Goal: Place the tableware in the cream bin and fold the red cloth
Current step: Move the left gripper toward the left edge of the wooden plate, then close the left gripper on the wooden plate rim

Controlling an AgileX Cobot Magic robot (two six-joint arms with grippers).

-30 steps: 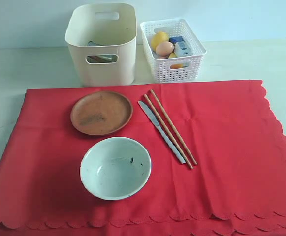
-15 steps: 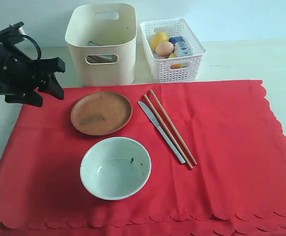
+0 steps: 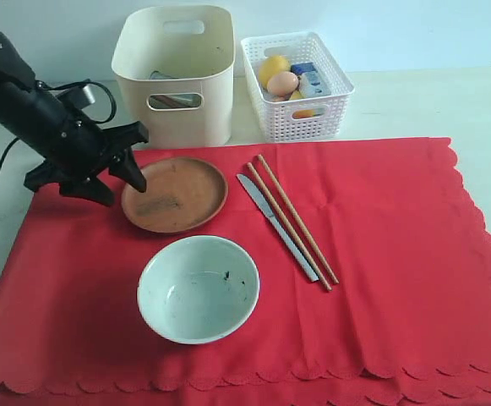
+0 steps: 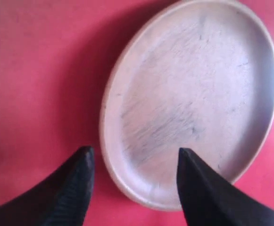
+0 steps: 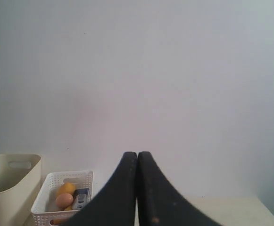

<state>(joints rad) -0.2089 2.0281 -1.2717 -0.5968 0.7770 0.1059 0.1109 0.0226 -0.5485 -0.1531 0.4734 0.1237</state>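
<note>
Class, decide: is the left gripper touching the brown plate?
Cannot tell. In the left wrist view the open left gripper straddles the rim of the brown plate, but neither that view nor the exterior view shows contact or a gap plainly.

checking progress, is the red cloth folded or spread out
Spread out. The red cloth lies flat, with the plate, bowl, knife and chopsticks on it.
</note>
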